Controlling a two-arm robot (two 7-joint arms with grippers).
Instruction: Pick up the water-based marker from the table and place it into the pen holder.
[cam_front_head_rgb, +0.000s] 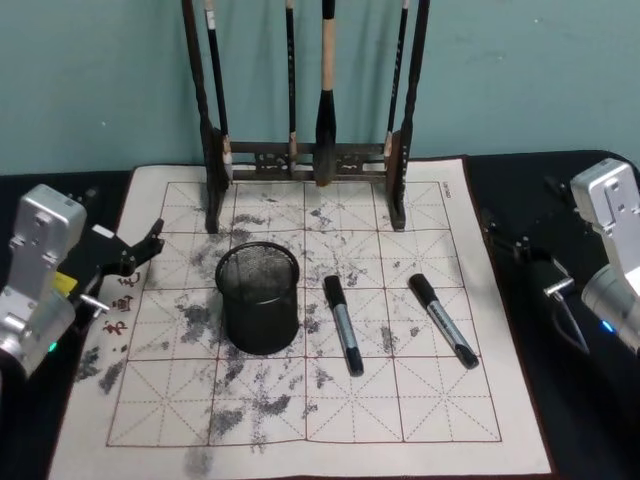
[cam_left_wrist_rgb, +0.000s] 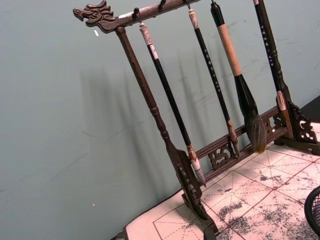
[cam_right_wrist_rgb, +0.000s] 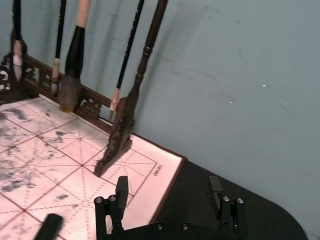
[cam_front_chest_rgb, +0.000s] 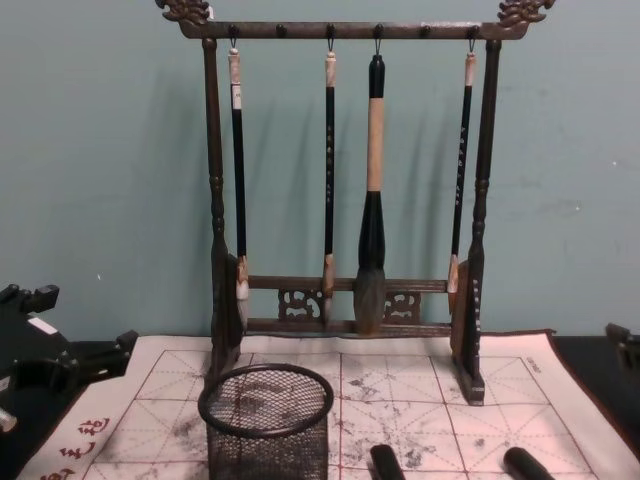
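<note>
Head view: left gripper is hanging over the mat's left edge; grip state: cannot tell. The pen holder is standing upright to its right, apart. The inner marker and outer marker are lying flat between the pen holder and the right gripper, untouched.
Right wrist view: right gripper's fingers are standing spread, holding nothing.
Chest view: brush rack is standing beyond both grippers.

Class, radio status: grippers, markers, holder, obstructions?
Left gripper at left edge of mat; right gripper open, opposite. Two markers flat beside pen holder. Brush rack behind.
</note>
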